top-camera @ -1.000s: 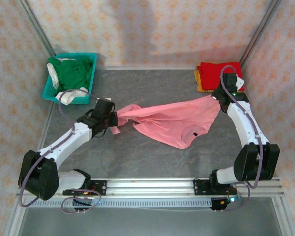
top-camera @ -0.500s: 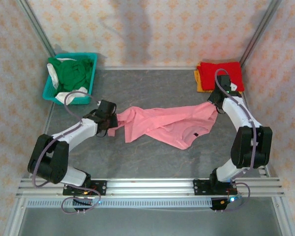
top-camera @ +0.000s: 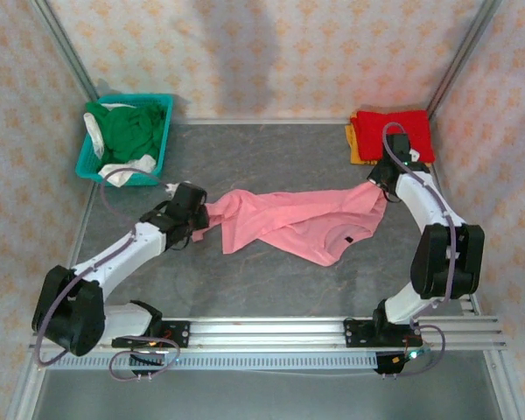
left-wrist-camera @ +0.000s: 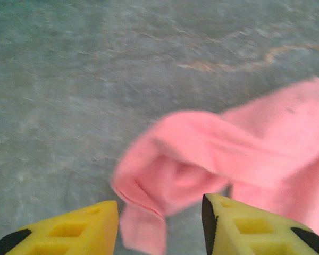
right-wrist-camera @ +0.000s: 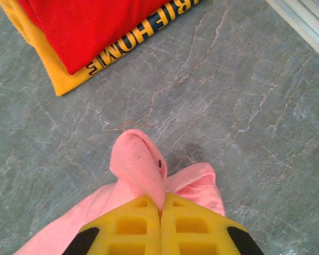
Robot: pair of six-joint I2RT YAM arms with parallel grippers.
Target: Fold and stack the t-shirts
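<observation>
Your right gripper [right-wrist-camera: 160, 210] has its fingers pressed together, pinching a bunched corner of the pink t-shirt [top-camera: 302, 223]. In the top view the shirt lies crumpled mid-frame on the table [top-camera: 271, 157], btwn both arms. Your left gripper [left-wrist-camera: 159, 215] has its fingers spread, w/ the shirt's other end just ahead of them. The red t-shirt [top-camera: 394, 129] sits on the orange-yellow t-shirt [right-wrist-camera: 48, 66], upper right. The green t-shirt [top-camera: 127, 131] is in the teal basket [top-camera: 164, 131], upper left.

Grey stone-patterned table [top-camera: 271, 149]. Far-left corner: teal basket [top-camera: 167, 122]. Far-right corner: folded orange-yellow t-shirt [right-wrist-camera: 48, 64] flat on the surface, with a folded red t-shirt [top-camera: 394, 131] on top. Centre: pink t-shirt [top-camera: 297, 219], rumpled, stretched left to right across the table.
</observation>
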